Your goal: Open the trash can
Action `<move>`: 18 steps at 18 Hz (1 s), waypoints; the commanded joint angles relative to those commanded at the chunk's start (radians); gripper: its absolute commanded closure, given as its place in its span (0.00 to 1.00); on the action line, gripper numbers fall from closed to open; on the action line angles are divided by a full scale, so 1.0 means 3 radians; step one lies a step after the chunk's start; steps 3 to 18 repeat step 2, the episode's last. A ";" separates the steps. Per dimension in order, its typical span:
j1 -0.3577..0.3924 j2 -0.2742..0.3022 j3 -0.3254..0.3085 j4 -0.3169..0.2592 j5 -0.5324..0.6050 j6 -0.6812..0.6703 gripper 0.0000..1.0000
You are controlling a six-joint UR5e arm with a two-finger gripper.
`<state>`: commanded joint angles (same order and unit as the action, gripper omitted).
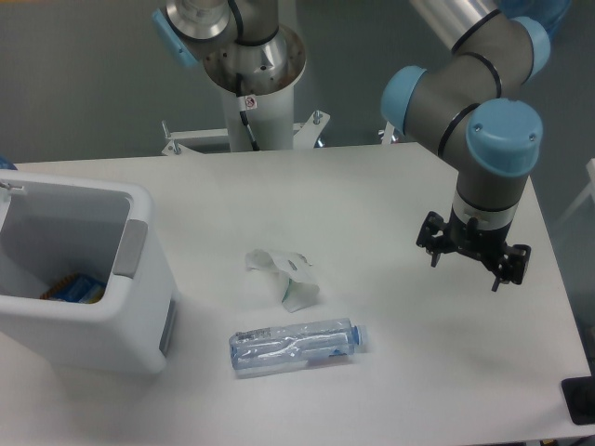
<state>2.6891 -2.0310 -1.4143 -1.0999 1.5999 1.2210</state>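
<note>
The trash can (130, 330), a large white boxy bin, stands at the table's left edge with its top open, so I see into its grey interior. A grey push tab (131, 249) sits on its right rim. Something blue and orange lies at the bottom inside. My gripper (465, 271) hangs over the right side of the table, far from the bin, open with nothing between its fingers.
A crumpled white wrapper (284, 273) lies mid-table. A clear plastic bottle (296, 346) lies on its side in front of it. The robot's base column (251, 88) rises behind the table. A black object (580, 400) sits at the front right corner.
</note>
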 joint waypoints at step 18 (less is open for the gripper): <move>0.0000 0.0000 0.0000 0.0000 0.0005 0.0000 0.00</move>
